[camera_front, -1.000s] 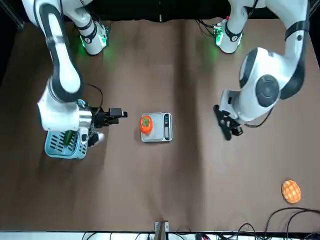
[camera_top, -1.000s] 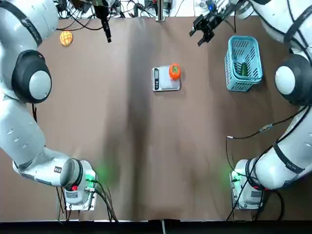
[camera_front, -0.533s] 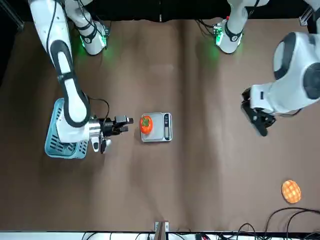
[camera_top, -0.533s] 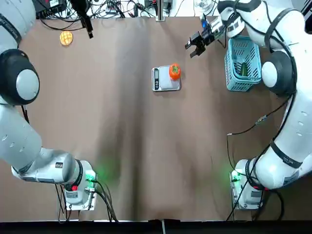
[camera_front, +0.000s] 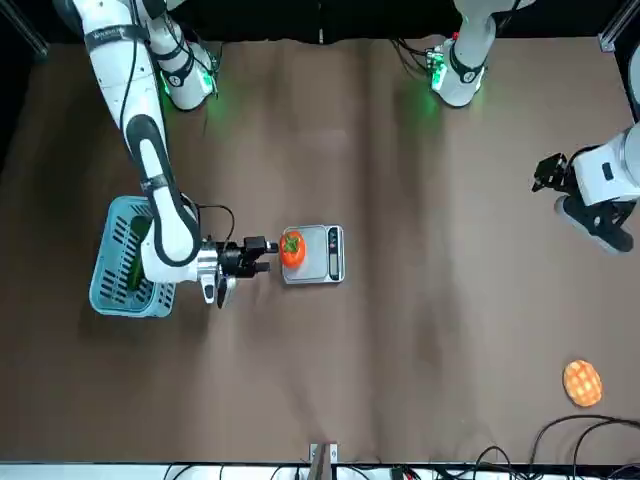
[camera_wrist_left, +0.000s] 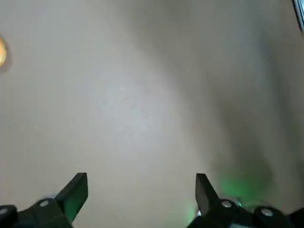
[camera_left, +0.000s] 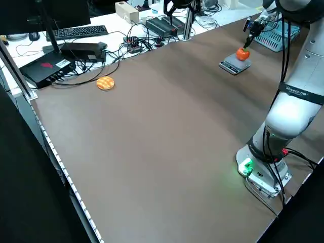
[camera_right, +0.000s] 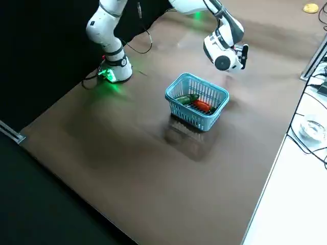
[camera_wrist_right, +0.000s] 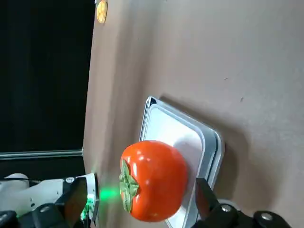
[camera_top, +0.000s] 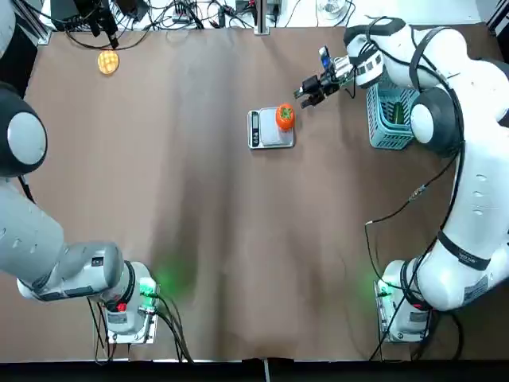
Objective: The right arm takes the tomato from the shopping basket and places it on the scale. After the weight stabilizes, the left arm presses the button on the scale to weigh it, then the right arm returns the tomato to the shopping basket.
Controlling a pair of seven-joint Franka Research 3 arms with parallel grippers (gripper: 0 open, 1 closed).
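- Smooth, round tomato [camera_top: 285, 117] on the flat, square scale [camera_top: 271, 137]
- Lattice-sided plastic basket [camera_top: 383, 131]
- Right gripper [camera_wrist_right: 141, 184] near the tomato, fingers wide apart, empty
- Left gripper [camera_wrist_left: 141, 175] beyond the waffle-textured disc [camera_top: 108, 62], fingers wide apart, empty

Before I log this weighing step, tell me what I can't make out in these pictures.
- Reading on the scale: too small in the top and front views; in the right wrist view the tomato covers part of the scale.
- Left tool in the top view: not identifiable among dark gear at the upper edge.
- Part of the basket: under the right arm in the top view.
- Left arm's upper part: cut off by the top view's left edge.
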